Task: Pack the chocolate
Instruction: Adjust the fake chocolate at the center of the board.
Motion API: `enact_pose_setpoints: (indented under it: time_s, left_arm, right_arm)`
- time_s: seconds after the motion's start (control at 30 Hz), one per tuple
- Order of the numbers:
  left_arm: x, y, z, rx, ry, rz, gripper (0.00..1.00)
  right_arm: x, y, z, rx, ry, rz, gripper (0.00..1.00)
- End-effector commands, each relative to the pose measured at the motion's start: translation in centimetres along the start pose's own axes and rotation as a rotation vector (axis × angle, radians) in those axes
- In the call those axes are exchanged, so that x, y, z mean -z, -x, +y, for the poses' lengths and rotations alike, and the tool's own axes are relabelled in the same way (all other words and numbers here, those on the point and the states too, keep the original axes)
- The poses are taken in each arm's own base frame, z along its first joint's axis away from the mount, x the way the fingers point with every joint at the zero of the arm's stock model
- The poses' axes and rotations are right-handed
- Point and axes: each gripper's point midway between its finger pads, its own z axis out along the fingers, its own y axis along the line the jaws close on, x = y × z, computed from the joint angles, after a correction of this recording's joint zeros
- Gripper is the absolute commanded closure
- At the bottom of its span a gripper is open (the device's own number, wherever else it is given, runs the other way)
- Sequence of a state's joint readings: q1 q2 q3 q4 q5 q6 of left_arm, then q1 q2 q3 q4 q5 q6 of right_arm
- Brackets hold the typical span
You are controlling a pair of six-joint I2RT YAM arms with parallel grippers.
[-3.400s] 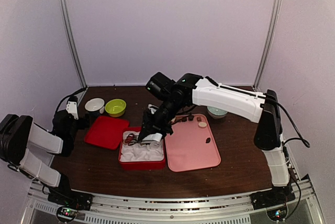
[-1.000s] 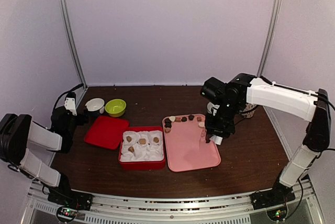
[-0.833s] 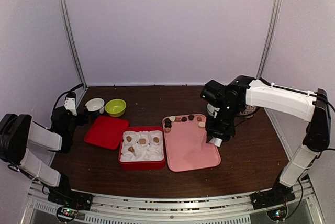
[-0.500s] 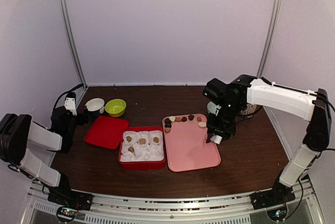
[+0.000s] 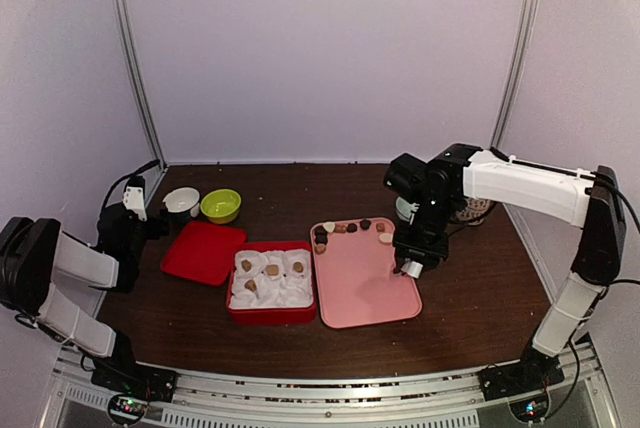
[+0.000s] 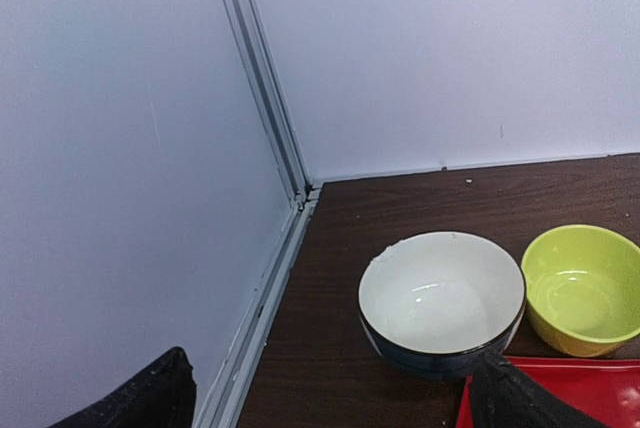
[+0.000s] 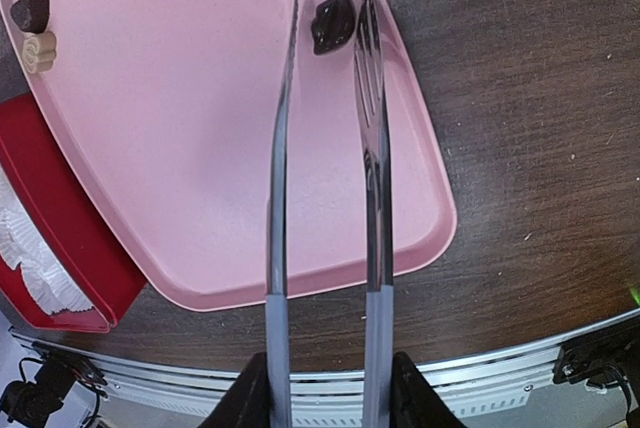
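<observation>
Several small chocolate pieces (image 5: 350, 228) lie in a row at the far edge of the pink tray (image 5: 365, 293). A few light brown ones (image 5: 272, 270) sit in white paper cups inside the red box (image 5: 270, 310). My right gripper (image 5: 410, 266) hangs over the tray's right side, shut on the handles of long metal tongs (image 7: 377, 148). The tong tips stand apart on either side of one dark chocolate piece (image 7: 331, 20) on the tray. My left gripper (image 6: 330, 403) is open with nothing between its fingers, near the white bowl (image 6: 440, 303) at the far left.
A green bowl (image 5: 221, 205) stands beside the white bowl (image 5: 181, 200). The red lid (image 5: 203, 251) lies left of the box. A pale bowl (image 5: 408, 211) and a patterned object (image 5: 478, 210) are behind the right arm. Booth walls close in the back and both sides.
The right arm has swung from over the red box to the tray's right side with the tongs. Over the last second it only shifted slightly. The left arm is still.
</observation>
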State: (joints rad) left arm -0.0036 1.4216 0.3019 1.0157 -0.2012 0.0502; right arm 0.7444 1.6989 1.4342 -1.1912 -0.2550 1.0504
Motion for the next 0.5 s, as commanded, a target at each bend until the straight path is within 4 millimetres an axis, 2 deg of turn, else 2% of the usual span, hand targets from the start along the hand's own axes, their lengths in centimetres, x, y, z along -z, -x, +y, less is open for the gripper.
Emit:
enact_pose_setpoints:
  time_s: [0.0,0.47]
  left_arm:
    - [-0.33,1.09,0.28,0.018,0.004,-0.035,0.02]
    - [-0.32,1.07,0.28,0.017,0.004,-0.035,0.02]
  right_arm:
    - [0.08,0.67,0.58,0.02,-0.013,0.003,0.67]
    - [0.47,1.41,1.2,0.104,-0.068,0.046,0.74]
